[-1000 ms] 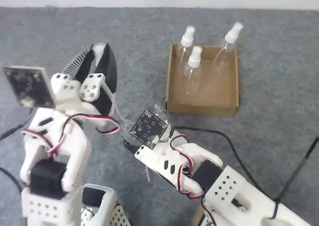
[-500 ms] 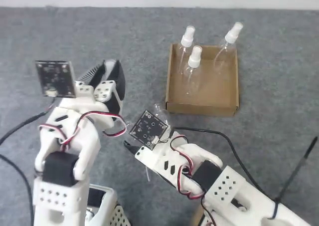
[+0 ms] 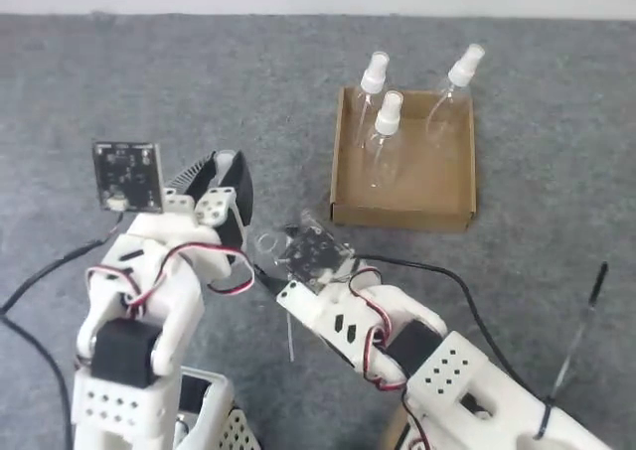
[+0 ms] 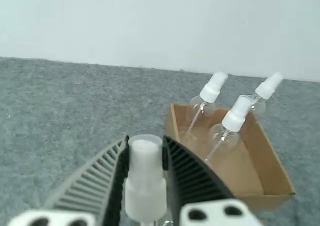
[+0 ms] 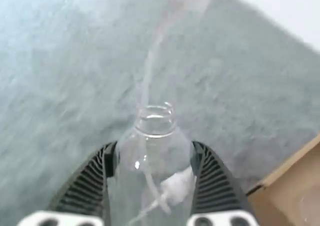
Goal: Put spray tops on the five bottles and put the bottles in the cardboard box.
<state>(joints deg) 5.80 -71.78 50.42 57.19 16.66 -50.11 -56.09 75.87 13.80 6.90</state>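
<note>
Three capped bottles point(image 3: 383, 137) stand in the cardboard box point(image 3: 402, 215) already. The left gripper point(image 4: 145, 145) has its fingers point(image 4: 187, 178) closed on a fourth spray top point(image 4: 145, 191), its tube point(image 5: 150, 71) down in the open bottle point(image 5: 152, 136) that the right gripper point(image 5: 152, 153) clamps near the box. I judge two bottles remain to finish.

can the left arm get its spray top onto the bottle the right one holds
Likely yes: the right gripper holds the bottle neck open, and the spray top has its tube seemingly inside.
</note>
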